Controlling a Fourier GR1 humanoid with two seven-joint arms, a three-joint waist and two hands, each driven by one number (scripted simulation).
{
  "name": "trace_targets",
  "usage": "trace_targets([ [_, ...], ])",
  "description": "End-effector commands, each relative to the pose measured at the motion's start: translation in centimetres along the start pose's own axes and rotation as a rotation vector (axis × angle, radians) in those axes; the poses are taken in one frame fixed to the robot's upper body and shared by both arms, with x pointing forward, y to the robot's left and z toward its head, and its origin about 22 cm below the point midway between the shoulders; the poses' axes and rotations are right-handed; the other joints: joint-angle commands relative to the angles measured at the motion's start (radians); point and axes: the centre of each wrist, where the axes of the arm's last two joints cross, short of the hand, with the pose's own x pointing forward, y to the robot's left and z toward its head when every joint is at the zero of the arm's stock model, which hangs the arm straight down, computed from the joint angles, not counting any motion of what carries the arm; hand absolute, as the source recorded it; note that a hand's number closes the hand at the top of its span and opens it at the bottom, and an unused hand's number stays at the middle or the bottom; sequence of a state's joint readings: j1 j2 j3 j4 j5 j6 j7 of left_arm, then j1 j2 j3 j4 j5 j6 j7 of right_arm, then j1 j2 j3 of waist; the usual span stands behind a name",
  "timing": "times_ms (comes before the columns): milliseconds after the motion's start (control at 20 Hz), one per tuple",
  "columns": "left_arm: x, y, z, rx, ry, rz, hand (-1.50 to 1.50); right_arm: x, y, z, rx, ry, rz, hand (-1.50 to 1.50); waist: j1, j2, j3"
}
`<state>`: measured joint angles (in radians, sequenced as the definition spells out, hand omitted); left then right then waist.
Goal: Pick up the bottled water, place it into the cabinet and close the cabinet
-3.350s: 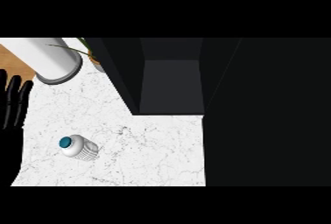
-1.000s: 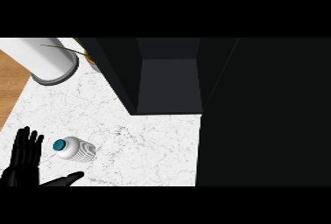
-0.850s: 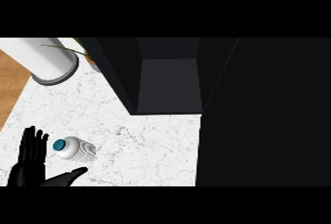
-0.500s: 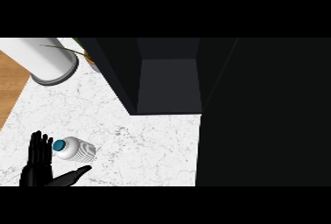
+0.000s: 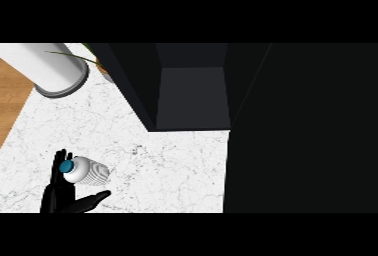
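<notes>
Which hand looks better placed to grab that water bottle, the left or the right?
The left. The left hand sits right at the bottled water on the counter's near left corner, open, with its fingers up along the cap side and its thumb reaching under the bottle. The right hand shows nowhere in the view.

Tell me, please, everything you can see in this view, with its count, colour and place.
Bottled water: one, white with a teal cap, lower left of the counter, right beside the left hand's fingers.
Cylinder: one, white with a grey rim, upper left corner.
Plant stem: one, thin and green, next to the cylinder.
Cabinet: one, black, top centre, its compartment open; darkness fills the right side.
Counter: one, white marble, centre and left.
Wood surface: one, brown, left edge.
Left hand: one, black, lower left, fingers straight behind the bottle, thumb stretched out below it.
Right hand: not in view.
</notes>
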<state>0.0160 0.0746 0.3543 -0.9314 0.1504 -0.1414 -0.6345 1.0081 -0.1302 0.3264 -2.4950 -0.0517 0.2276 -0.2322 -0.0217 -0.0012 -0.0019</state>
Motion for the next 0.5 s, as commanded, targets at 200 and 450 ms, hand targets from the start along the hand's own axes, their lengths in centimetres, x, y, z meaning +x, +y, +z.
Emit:
trace_targets([
  [200,-3.2,-1.6,-0.2,-0.051,-0.005,0.098,-1.5,4.0,0.1,0.4,0.009,-0.039,0.007,-1.5,-0.002,0.001,0.0],
  [450,-4.0,-3.3,-1.1,0.03,-0.037,0.142,1.5,2.0,-0.8,0.1,0.004,-0.033,0.026,-1.5,0.007,0.004,0.0],
])
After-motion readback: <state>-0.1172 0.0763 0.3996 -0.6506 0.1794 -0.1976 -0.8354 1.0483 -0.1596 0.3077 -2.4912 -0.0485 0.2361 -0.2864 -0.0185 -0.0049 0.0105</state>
